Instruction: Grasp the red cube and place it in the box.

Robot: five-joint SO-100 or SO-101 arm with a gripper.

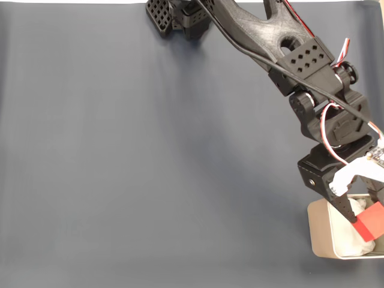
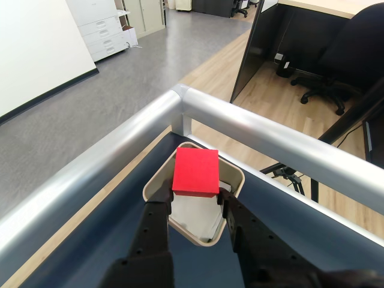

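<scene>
Your gripper (image 2: 195,201) has its two black fingers closed narrowly on the red cube (image 2: 195,171), one finger (image 2: 157,223) on the left side of the wrist view and the other on the right, with the cube pinched at its lower edge and standing up between the tips. In that view you see the cube held over the box (image 2: 157,181), whose beige rim with rounded corners shows on both sides of the cube and whose white lining (image 2: 195,216) lies below it, between the fingers. The box sits close to the corner of the table, just inside a silver metal rail (image 2: 252,129) that runs along the table's edges; beyond the rail you can make out a grey floor, a wooden floor and an office chair (image 2: 336,72). In the fixed view your arm (image 1: 312,90) reaches from the top of the picture down to the lower right, across the dark grey table surface (image 1: 150,168). There the cube (image 1: 371,219) shows at the right edge, tilted, above the box's (image 1: 318,234) open interior, with wrinkled white lining beside it. Whether the cube touches the lining, you cannot tell from either view
</scene>
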